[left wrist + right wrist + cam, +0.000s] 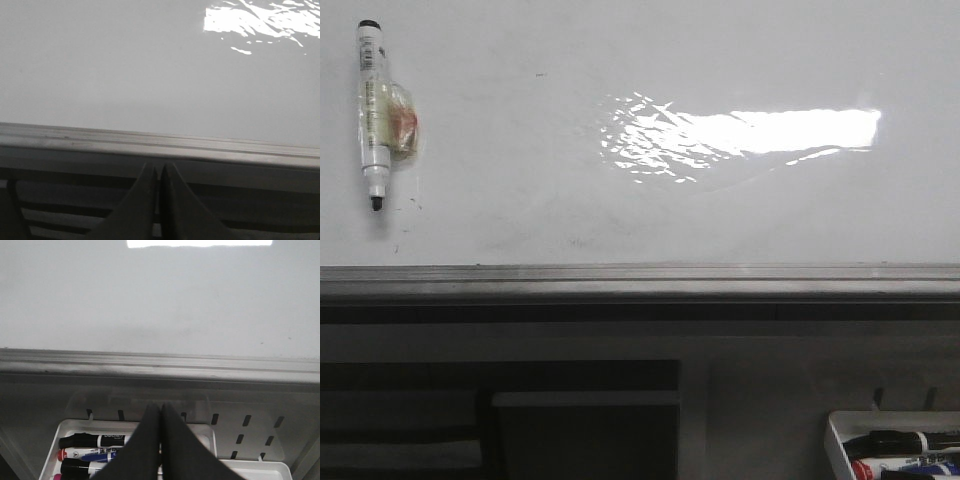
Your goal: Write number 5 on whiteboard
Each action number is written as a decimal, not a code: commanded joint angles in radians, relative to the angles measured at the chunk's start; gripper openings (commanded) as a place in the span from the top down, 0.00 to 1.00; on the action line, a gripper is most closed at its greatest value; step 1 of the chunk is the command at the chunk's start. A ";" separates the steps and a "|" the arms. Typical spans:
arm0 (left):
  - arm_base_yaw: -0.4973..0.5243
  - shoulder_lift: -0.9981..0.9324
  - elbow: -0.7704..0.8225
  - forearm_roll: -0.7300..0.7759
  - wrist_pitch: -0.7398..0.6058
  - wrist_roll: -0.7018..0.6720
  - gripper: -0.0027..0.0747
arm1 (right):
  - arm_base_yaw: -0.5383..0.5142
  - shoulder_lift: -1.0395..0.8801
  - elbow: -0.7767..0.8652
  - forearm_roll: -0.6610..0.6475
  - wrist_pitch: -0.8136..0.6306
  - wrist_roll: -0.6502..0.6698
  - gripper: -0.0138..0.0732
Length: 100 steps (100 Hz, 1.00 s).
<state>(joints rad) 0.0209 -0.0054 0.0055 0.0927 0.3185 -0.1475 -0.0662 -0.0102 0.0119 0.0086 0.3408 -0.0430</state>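
The whiteboard (pixel 520 180) fills the upper part of the front view, glossy white with a bright reflection (pixel 750 132) and a grey lower rail (pixel 640 278). No digit 5 shows on it. A white marker with black cap and tip (pixel 372 112) hangs upright at the board's upper left, stuck on with clear tape. My left gripper (pixel 159 167) is shut and empty, below the rail (pixel 160 145). My right gripper (pixel 160 410) is shut and empty, above the marker tray (pixel 65 427) below the rail (pixel 160 365). Neither gripper shows in the front view.
A small white tray (pixel 840 440) at the lower right holds several markers, black, red and blue (pixel 92 441). A perforated grey panel (pixel 250 427) is behind it. Dark shelving (pixel 500 420) is under the rail at the left. Faint smudges (pixel 410 205) mark the board.
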 commanded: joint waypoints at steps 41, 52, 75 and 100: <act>0.004 -0.029 0.017 0.022 -0.194 -0.003 0.99 | 0.004 -0.019 0.027 -0.009 -0.152 -0.006 0.91; 0.004 -0.029 0.015 0.019 -0.261 -0.005 0.99 | 0.004 -0.019 0.027 -0.009 -0.199 -0.006 0.91; 0.004 -0.011 -0.047 -0.045 -0.214 -0.026 0.99 | 0.004 0.011 -0.020 0.031 -0.164 -0.006 0.91; 0.004 0.147 -0.241 0.008 -0.092 -0.026 0.99 | 0.004 0.214 -0.139 0.164 -0.097 -0.006 0.91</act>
<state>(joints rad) 0.0209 0.0782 -0.1497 0.0925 0.2779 -0.1623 -0.0662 0.1212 -0.0511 0.1138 0.3036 -0.0450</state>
